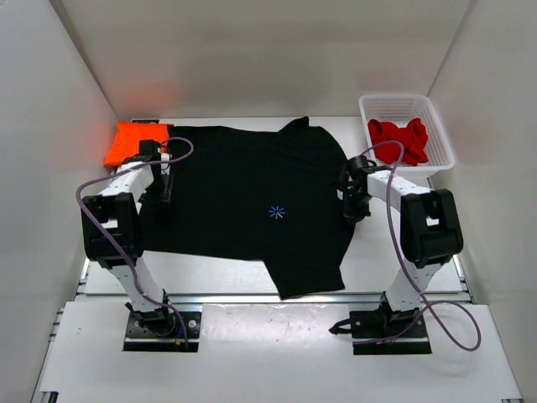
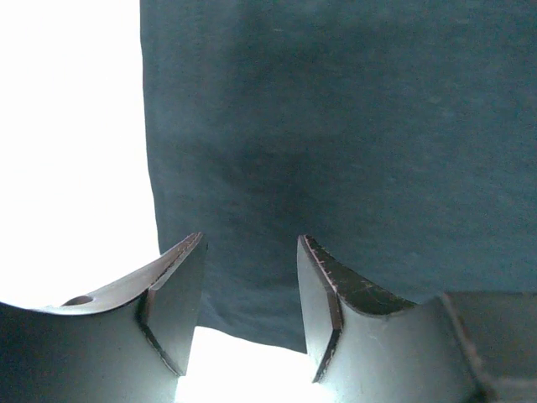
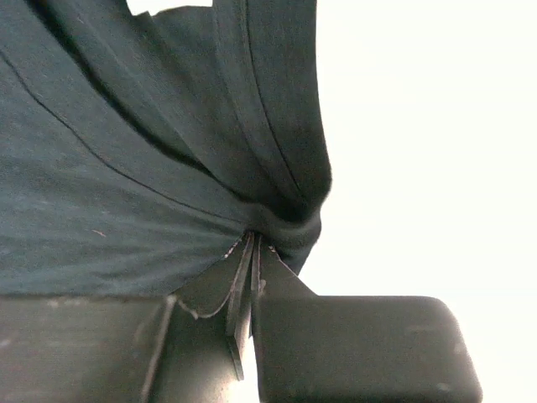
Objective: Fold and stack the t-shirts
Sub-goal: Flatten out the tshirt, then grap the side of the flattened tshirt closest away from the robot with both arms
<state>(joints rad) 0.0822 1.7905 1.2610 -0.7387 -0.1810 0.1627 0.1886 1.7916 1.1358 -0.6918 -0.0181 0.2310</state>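
The black t-shirt (image 1: 252, 193) lies spread flat across the middle of the table. My left gripper (image 1: 161, 186) is at its left edge, open. In the left wrist view the fingertips (image 2: 250, 242) stand apart over the shirt's dark corner (image 2: 336, 126), with nothing pinched. My right gripper (image 1: 352, 204) is at the shirt's right edge. In the right wrist view its jaws (image 3: 254, 241) are shut on a bunched fold of the black cloth (image 3: 126, 168). The orange t-shirt (image 1: 134, 141) lies folded at the back left. The red t-shirt (image 1: 398, 136) sits crumpled in the basket.
A white mesh basket (image 1: 394, 99) stands at the back right corner. White walls close in the table on the left, right and back. One sleeve of the black shirt hangs toward the table's near edge (image 1: 310, 281).
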